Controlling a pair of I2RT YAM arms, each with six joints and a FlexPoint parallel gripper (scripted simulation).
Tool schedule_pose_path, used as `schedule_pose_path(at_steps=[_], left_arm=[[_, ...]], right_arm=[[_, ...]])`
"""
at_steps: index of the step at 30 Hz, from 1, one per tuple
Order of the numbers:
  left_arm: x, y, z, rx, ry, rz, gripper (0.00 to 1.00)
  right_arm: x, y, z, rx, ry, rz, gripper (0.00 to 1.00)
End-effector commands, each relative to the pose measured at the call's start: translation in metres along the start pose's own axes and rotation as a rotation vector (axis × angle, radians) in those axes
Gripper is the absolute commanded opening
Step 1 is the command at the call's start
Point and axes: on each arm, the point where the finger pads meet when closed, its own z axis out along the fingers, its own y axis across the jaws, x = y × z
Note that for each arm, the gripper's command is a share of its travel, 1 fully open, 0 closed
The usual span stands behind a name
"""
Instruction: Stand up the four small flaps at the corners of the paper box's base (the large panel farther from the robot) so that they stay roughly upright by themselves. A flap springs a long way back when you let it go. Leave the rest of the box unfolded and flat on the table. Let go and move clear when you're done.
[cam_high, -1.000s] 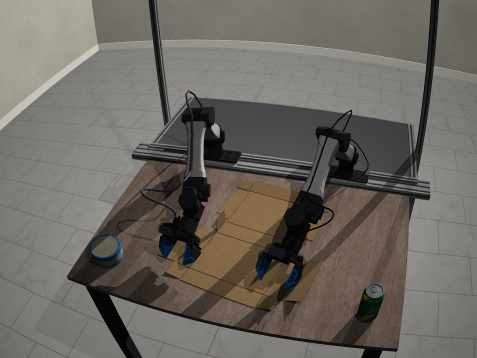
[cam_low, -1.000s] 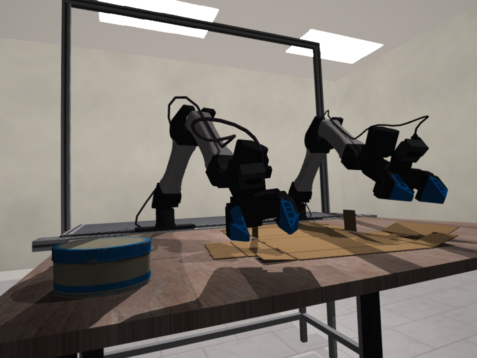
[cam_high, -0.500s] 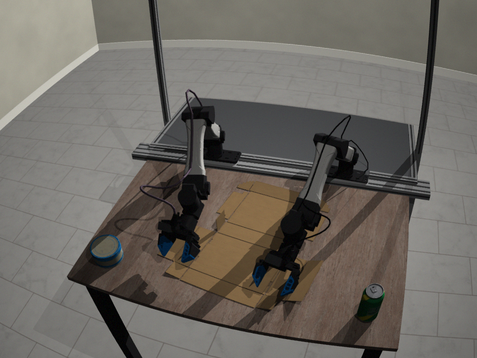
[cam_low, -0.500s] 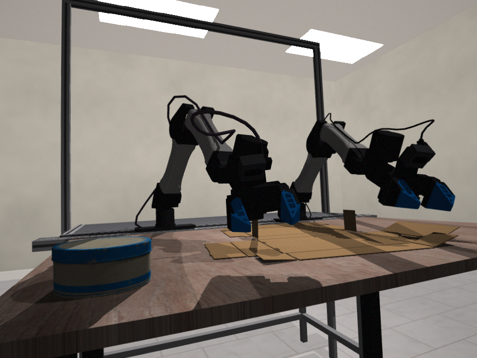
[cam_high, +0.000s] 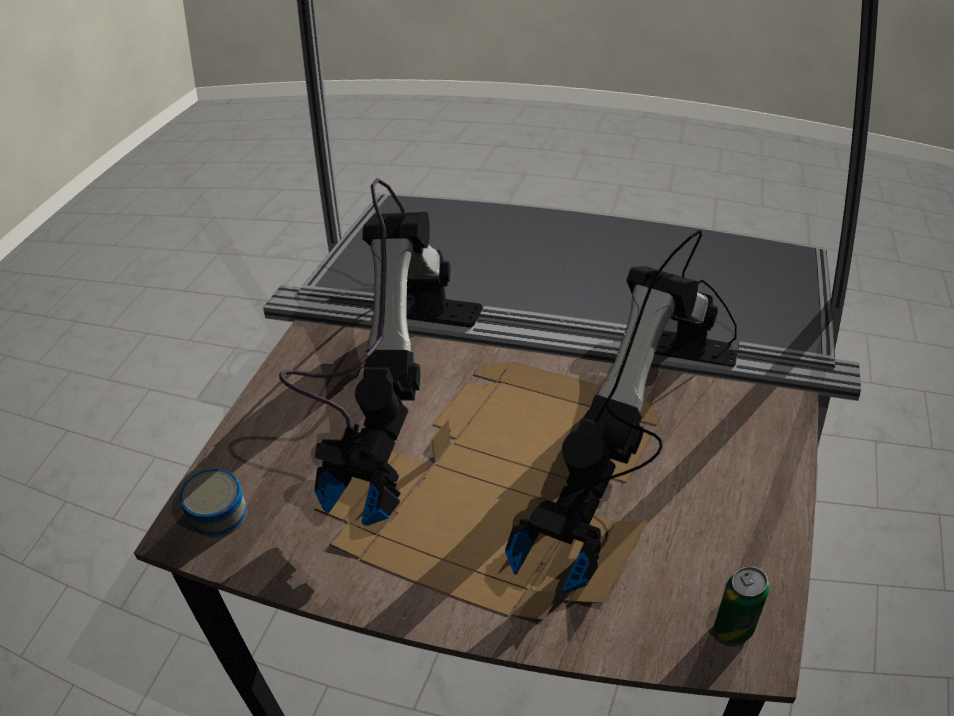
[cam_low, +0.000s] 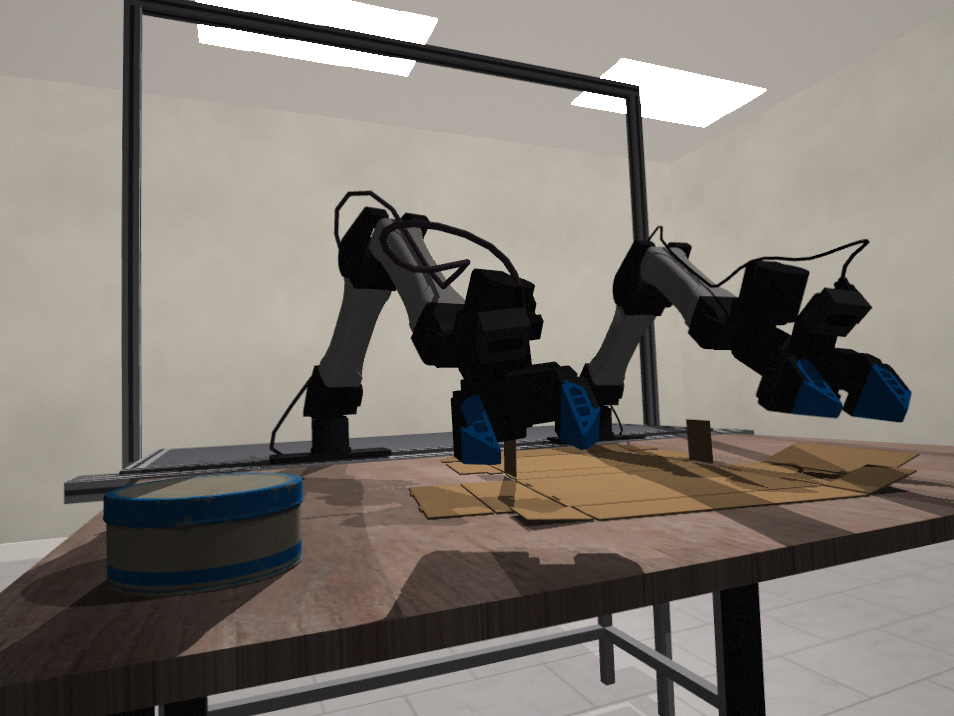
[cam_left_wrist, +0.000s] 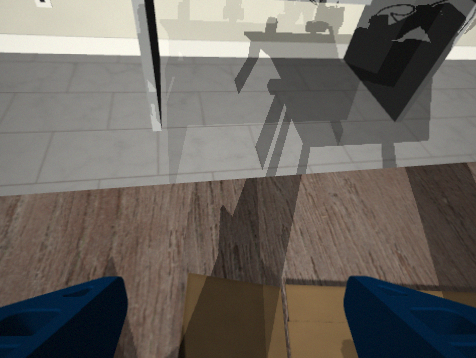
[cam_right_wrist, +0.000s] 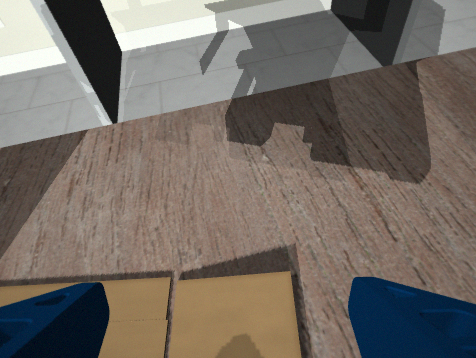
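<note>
On the tabletop (cam_high: 739, 493) (cam_low: 346, 593) are one round tin (cam_high: 213, 500) (cam_low: 203, 531), one green can (cam_high: 742, 605) and one unfolded box (cam_high: 454, 512) (cam_low: 647, 489). Two arms (cam_high: 391, 296) (cam_high: 641, 339) (cam_low: 412, 269) (cam_low: 681, 277) are mounted.
</note>
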Motion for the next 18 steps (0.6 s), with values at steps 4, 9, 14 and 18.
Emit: schedule_pose_path(at_steps=[4,9,14,18], left_arm=[[0.036,-0.006,0.017,0.005,0.026,-0.001,0.77],[0.052,-0.007,0.025,0.002,0.019,-0.003,0.77],[0.052,-0.008,0.03,0.004,-0.001,-0.002,0.77],[0.059,-0.008,0.033,0.003,-0.001,-0.003,0.77]], right_arm=[[0.032,-0.004,0.011,0.01,0.026,-0.003,0.77],[0.042,0.0,0.017,0.008,0.013,0.001,0.77],[0.042,0.003,0.021,0.005,0.002,0.005,0.77],[0.041,0.006,0.025,-0.005,-0.009,0.009,0.77]])
